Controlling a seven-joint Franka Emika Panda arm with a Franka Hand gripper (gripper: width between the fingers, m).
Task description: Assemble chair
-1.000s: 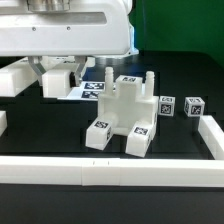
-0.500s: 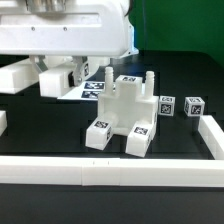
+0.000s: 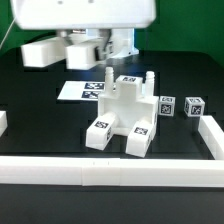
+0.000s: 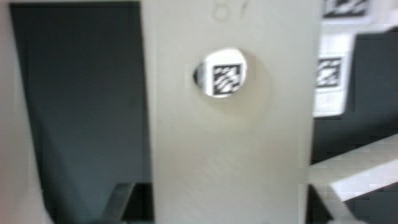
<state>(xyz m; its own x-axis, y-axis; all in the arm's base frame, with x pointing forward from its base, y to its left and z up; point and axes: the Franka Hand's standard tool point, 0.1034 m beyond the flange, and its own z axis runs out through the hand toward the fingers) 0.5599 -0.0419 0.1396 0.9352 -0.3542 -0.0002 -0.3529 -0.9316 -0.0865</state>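
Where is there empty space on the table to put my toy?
The biggest bare patch of table is on the exterior view's left, between the marker board, the chair and the front rail. A smaller one lies between the small tagged blocks and that rail. It is crowded around the chair.

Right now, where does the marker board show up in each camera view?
Exterior view: the marker board lies at the exterior view's left of the chair, under the arm.
Wrist view: probably the tagged white patch beside the pale bar.
Shared landmark: the black table.
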